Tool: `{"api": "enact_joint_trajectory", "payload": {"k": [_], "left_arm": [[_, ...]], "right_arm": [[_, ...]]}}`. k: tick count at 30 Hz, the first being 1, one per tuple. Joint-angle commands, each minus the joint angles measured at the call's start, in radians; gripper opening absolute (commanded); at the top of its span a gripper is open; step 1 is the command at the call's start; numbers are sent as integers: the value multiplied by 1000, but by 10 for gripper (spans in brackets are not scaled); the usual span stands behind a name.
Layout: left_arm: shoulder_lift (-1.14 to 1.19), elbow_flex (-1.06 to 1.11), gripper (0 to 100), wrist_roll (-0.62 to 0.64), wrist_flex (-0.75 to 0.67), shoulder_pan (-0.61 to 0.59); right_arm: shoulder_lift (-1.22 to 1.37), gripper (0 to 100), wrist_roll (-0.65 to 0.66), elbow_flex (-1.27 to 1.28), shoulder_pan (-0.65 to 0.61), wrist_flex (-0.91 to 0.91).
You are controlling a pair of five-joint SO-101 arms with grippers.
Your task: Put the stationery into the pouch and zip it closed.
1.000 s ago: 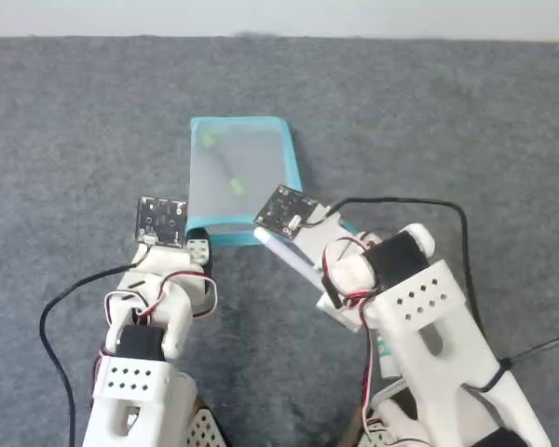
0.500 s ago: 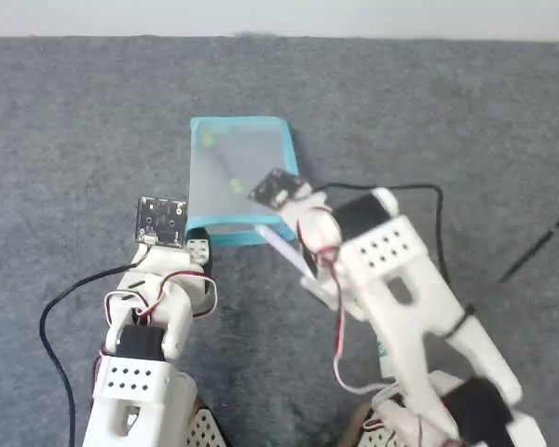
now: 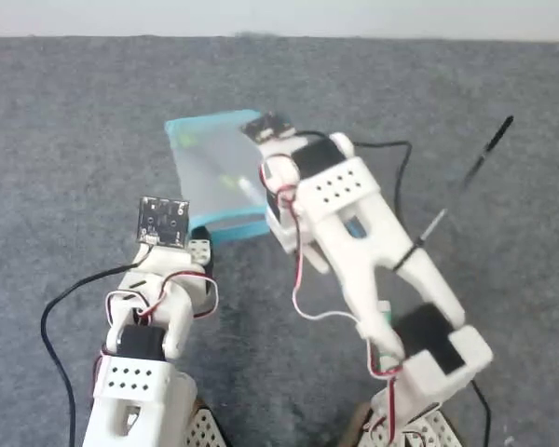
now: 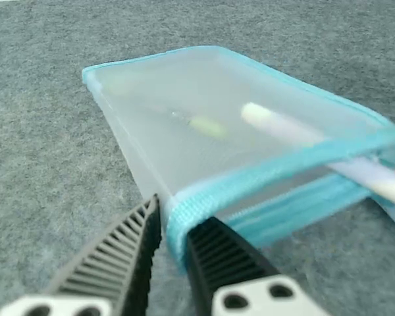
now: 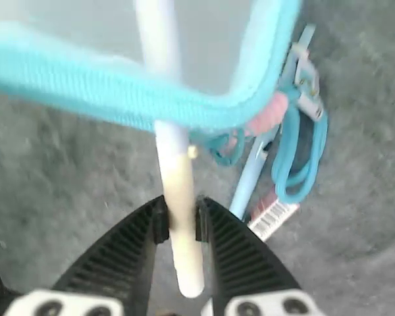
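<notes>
The translucent pouch with turquoise zip trim (image 3: 210, 168) lay on the grey felt desk (image 3: 447, 93), its mouth facing 6 o'clock in the high view. The left gripper (image 4: 173, 220) pinched its jaws on the mouth's 7 o'clock corner. The right gripper (image 5: 180, 209), jaws clamped on a white pen (image 5: 173, 171), aimed the pen's long axis straight through the opening, its front end already inside.

surface: grey felt-like table cover (image 3: 93, 112), short speckled nap, spans the whole view | backdrop: pale strip (image 3: 279, 17) along its far edge
</notes>
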Motion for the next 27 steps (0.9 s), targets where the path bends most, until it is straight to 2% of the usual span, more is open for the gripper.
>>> {"api": "enact_joint_trajectory", "payload": {"k": [1, 4, 6, 17, 19, 23, 27], "left_arm": [[-17, -15, 13, 5, -26, -2], [-17, -15, 13, 5, -26, -2], [-17, -15, 13, 3, -26, -2], [-17, -15, 13, 3, -26, -6], [-17, -15, 13, 3, -26, -9], [-17, -13, 13, 3, -26, -9], [-17, -13, 13, 3, -26, -9]], "right_arm": [[25, 72, -41, -175, -7, 27], [58, 177, -40, -239, -16, 51], [59, 210, -34, -261, -21, 53], [-54, 202, 81, -295, -12, 159], [-68, 177, 149, -233, 12, 159], [-157, 80, 385, 26, 18, 117], [-375, 107, 540, 362, -13, -27]]}}
